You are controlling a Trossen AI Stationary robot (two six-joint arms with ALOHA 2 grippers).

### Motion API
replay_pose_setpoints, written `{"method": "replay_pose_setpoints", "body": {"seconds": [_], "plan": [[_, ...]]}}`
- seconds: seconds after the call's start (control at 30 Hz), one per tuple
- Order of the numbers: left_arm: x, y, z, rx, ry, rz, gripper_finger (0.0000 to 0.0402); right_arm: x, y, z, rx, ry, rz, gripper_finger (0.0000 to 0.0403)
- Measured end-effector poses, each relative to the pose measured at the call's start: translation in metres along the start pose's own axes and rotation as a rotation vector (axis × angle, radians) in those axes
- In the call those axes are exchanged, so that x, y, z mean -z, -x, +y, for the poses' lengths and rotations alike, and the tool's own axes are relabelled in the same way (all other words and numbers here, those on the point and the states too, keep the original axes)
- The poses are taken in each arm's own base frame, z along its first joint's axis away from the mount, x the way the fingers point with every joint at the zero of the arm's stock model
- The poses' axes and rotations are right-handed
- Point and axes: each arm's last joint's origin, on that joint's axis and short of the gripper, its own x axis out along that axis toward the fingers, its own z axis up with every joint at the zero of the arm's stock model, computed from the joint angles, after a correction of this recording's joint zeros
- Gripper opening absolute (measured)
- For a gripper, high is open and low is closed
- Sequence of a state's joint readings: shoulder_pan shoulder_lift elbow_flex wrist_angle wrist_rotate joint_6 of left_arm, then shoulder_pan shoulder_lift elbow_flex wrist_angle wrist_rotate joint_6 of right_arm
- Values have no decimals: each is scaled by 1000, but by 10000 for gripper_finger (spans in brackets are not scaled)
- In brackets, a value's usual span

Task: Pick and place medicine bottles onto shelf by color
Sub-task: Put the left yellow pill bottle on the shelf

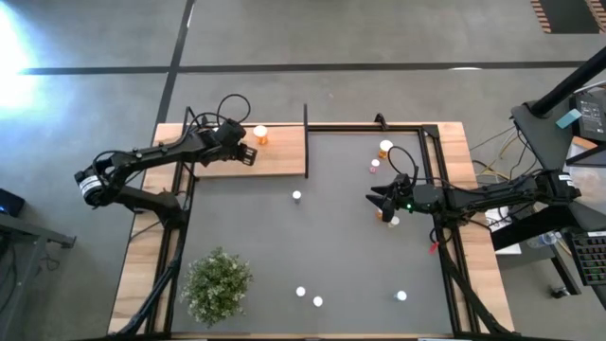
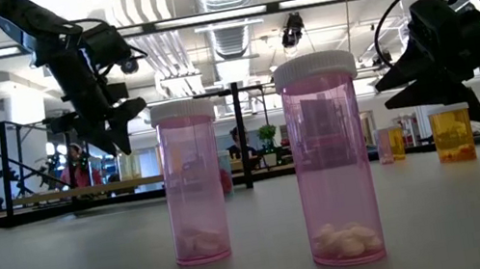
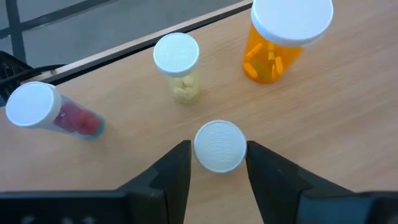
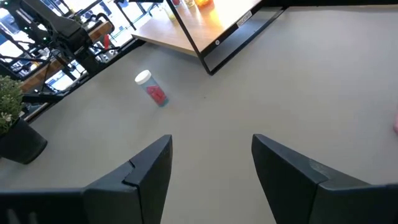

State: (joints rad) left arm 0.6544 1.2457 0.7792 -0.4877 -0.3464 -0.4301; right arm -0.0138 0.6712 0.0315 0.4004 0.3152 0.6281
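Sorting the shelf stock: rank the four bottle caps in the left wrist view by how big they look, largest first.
1. Orange bottle's cap, clearly largest.
2. Cap between the left gripper fingers, though it sits nearest the camera.
3. Yellow-pill bottle's cap and red-pill bottle's cap: too alike to rank.

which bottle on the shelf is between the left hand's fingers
The bottle with the white cap, seen from straight above between the left hand fingers. The orange, yellow-pill and red-pill bottles stand clear of it.
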Motion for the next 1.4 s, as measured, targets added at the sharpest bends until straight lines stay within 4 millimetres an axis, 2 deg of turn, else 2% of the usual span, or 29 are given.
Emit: {"method": "replay_pose_setpoints", "body": {"seconds": [0.3,0.67,1.0,1.4], "plan": [[0,0,0,-2,0,-1,108,0,0,0,0,0,0,210],[-2,0,1,-42,5,-36,105,0,0,0,0,0,0,210],[-5,-14,-6,-34,6,-21,105,0,0,0,-1,0,0,210],[-3,-8,-3,-27,-4,5,105,0,0,0,0,0,0,210]]}}
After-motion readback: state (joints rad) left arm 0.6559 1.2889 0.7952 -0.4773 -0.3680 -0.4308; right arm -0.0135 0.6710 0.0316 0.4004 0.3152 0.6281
